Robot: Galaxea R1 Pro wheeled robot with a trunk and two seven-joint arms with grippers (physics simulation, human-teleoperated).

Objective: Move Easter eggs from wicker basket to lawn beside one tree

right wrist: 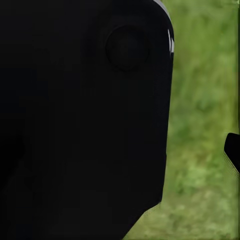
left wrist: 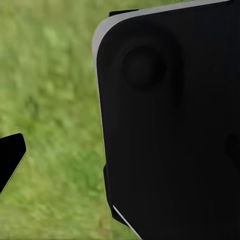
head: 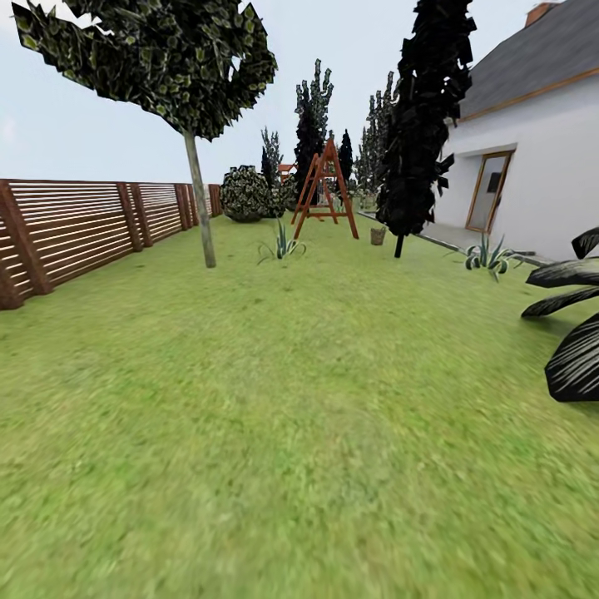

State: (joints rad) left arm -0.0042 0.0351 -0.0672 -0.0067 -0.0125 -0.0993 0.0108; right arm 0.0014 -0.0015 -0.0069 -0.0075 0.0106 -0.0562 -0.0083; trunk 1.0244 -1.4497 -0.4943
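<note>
While the lawn (head: 274, 433) stretches ahead from the robot, a thin-trunked tree (head: 200, 200) stands beside the wooden fence (head: 75, 225), a swing frame (head: 326, 187) farther behind it, and I cannot tell how open either gripper's fingers are.

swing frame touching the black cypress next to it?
Apart. Head view: a strip of lawn and sky separates the swing frame from the black cypress.

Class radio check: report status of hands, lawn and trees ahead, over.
Hands' state unclear. Mottled green lawn open ahead. Thin-trunked leafy tree beside brown slat fence. Orange swing frame beyond.
</note>
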